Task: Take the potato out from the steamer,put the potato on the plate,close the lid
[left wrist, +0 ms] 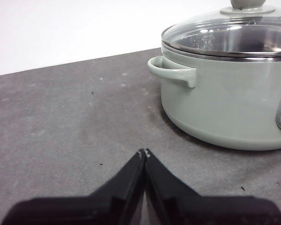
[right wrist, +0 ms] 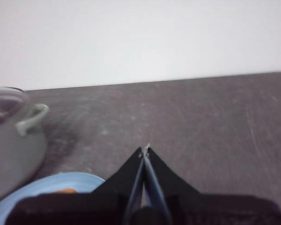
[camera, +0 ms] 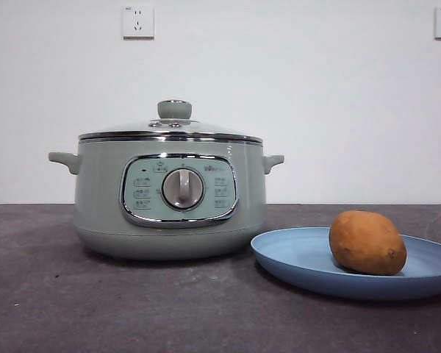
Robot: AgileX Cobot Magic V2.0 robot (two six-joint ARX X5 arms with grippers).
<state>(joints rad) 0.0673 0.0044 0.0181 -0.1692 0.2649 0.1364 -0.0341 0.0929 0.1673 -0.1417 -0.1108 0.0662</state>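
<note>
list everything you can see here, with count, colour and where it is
steamer: 1, pale sage green with a silver dial, on the table, beside the plate
lid: 1, glass with chrome rim and green knob, closed on the steamer
plate: 1, blue, on the table next to the steamer
potato: 1, orange-brown, lying on the plate
table: 1, dark grey, under everything
wall sockets: 2, white, high on the white wall
left gripper: 1, black, jaws shut, empty, low over the table near the steamer's handle
right gripper: 1, black, jaws shut, empty, by the plate
</note>
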